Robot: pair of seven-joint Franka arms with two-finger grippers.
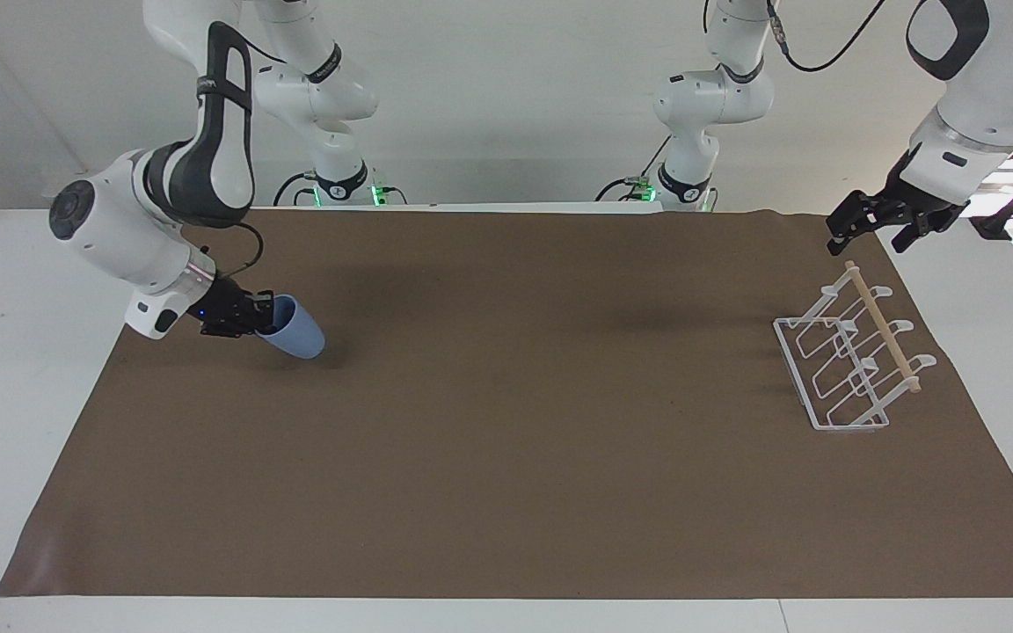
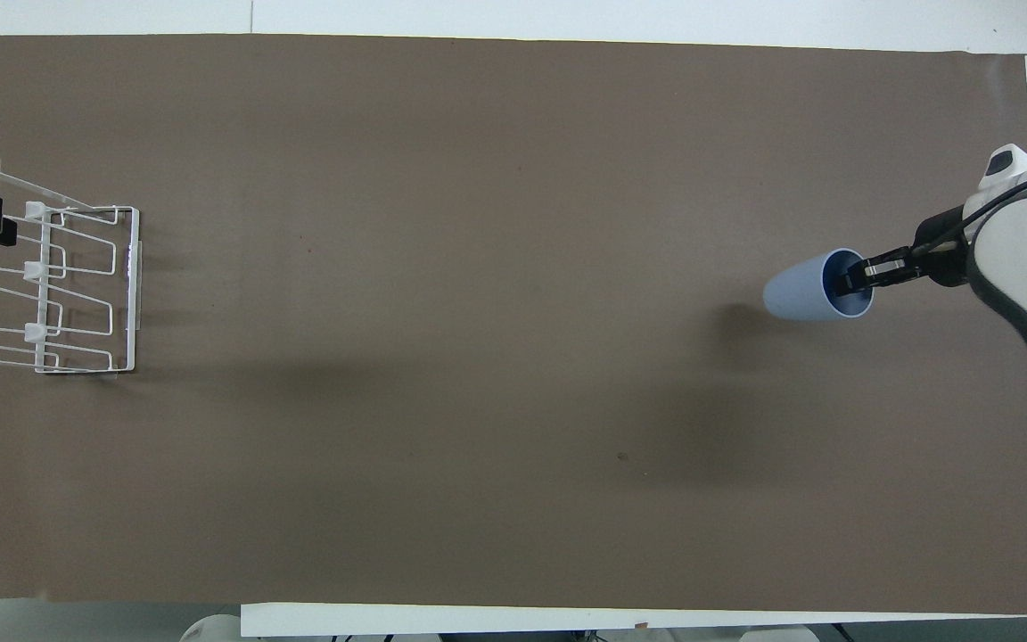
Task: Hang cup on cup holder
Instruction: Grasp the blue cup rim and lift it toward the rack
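Note:
My right gripper (image 1: 267, 315) is shut on the rim of the light blue cup (image 1: 297, 331), with one finger inside it. The cup is tipped partly, just above the brown mat, its base pointing toward the left arm's end. It also shows in the overhead view (image 2: 801, 289) with the right gripper (image 2: 854, 278) at its mouth. The white wire cup holder (image 1: 834, 369) with its wooden rod (image 1: 882, 327) stands at the left arm's end and shows in the overhead view (image 2: 77, 290). My left gripper (image 1: 874, 230) hangs open and waits high above the holder.
A brown mat (image 1: 506, 440) covers most of the white table (image 1: 14, 369). Bare white table borders the mat at both arms' ends. Nothing else stands between the cup and the cup holder.

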